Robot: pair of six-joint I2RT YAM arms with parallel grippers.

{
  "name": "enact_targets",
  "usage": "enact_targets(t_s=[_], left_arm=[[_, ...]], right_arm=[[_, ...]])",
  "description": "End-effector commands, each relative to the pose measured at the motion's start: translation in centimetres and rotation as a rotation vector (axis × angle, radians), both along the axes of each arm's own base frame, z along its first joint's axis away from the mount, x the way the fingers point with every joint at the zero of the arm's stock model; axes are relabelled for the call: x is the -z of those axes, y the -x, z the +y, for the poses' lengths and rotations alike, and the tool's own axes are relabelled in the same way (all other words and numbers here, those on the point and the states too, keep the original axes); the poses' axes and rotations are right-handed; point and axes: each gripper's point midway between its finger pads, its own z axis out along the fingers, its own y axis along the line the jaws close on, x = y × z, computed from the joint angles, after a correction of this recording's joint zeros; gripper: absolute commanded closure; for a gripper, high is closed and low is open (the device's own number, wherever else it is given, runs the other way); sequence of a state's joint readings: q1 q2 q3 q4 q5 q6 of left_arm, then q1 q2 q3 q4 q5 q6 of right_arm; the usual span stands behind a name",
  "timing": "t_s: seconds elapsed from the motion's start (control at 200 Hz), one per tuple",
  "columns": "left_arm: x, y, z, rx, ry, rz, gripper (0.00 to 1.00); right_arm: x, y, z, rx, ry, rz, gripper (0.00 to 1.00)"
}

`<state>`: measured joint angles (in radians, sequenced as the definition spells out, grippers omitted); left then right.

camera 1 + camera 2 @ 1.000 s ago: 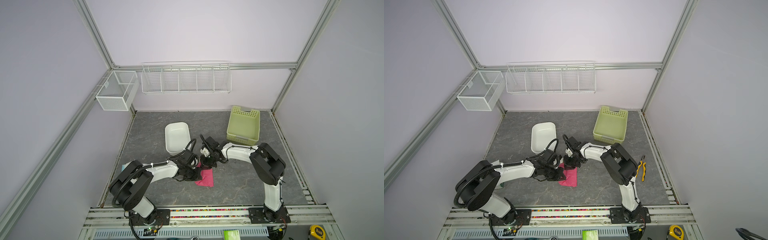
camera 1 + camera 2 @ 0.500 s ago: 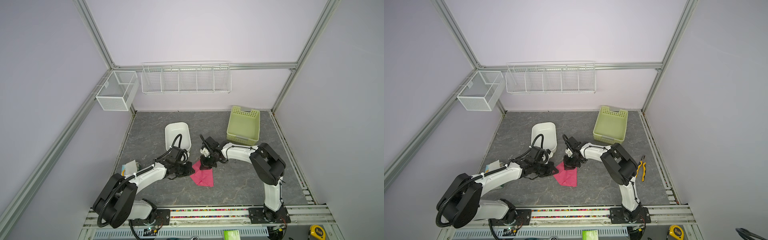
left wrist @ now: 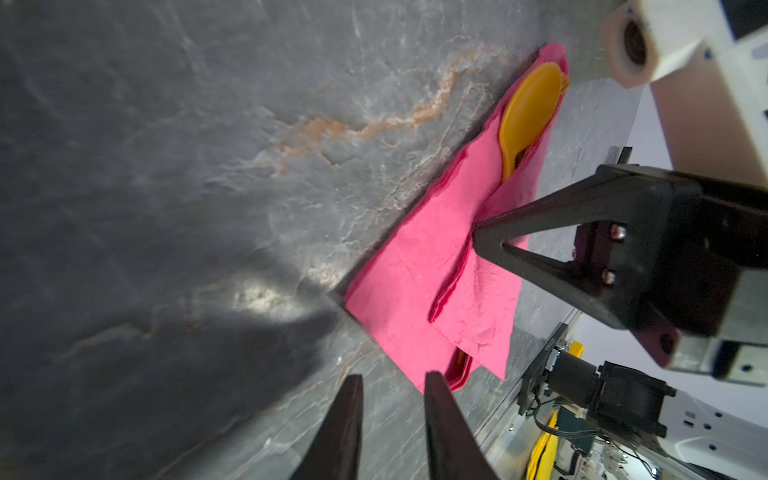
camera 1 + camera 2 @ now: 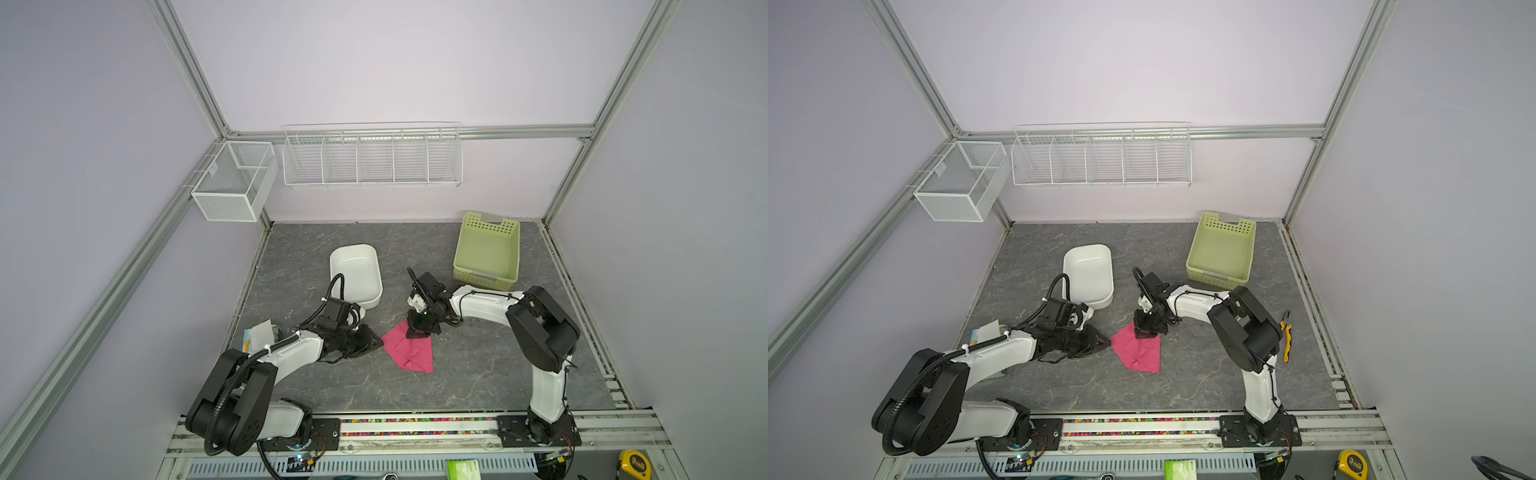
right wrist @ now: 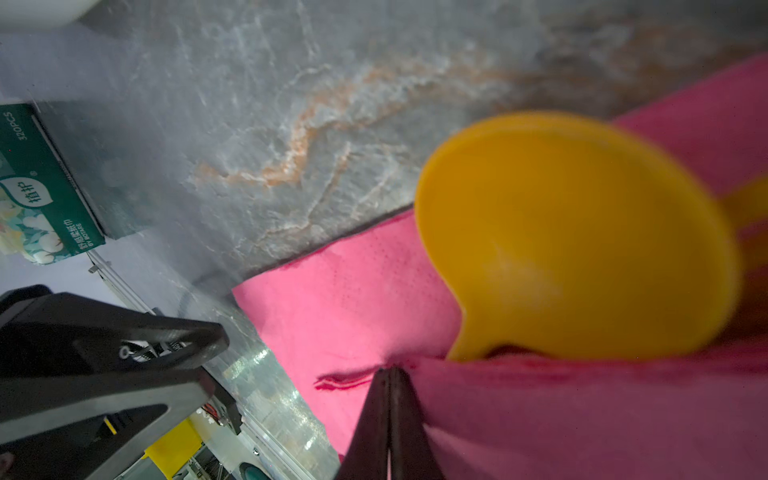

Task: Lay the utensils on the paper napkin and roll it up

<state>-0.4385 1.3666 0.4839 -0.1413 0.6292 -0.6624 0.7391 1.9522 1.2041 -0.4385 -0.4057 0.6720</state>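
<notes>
The thin pink paper napkin [image 4: 409, 351] is lying folded near the middle of the grey marbled table [image 4: 478, 374], hiding most of the orange plastic utensils [image 3: 523, 124]. Only one round spoon bowl [image 5: 582, 237] is poking out, with an orange sliver behind it and an orange tip at the opposite end, too little to identify. The left arm [image 4: 291, 357] and right arm [image 4: 482, 303] are both reaching low towards the napkin. The left end effector [image 3: 392, 376] is hovering slightly parted and empty beside the napkin's corner. The right end effector [image 5: 390, 370] is pressing, closed, on the fold.

Open tabletop [image 4: 415, 249] between white tub [image 4: 355, 270] and green basket [image 4: 486, 253]
</notes>
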Motion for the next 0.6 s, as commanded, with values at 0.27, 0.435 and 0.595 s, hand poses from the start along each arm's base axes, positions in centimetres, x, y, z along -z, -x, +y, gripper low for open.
enact_targets(t_s=[0.27,0.435,0.595], left_arm=[[2.0,0.2,-0.8,-0.011,0.074,0.051,0.71],[2.2,-0.1,-1.2,-0.024,0.106,0.052,0.68],[1.4,-1.1,-1.5,-0.034,0.117,0.024,0.66]], right_arm=[[1.4,0.8,-2.2,0.01,0.097,0.02,0.93],[1.4,0.7,-2.1,0.01,0.094,0.022,0.93],[1.4,0.7,-2.1,0.01,0.095,0.025,0.93]])
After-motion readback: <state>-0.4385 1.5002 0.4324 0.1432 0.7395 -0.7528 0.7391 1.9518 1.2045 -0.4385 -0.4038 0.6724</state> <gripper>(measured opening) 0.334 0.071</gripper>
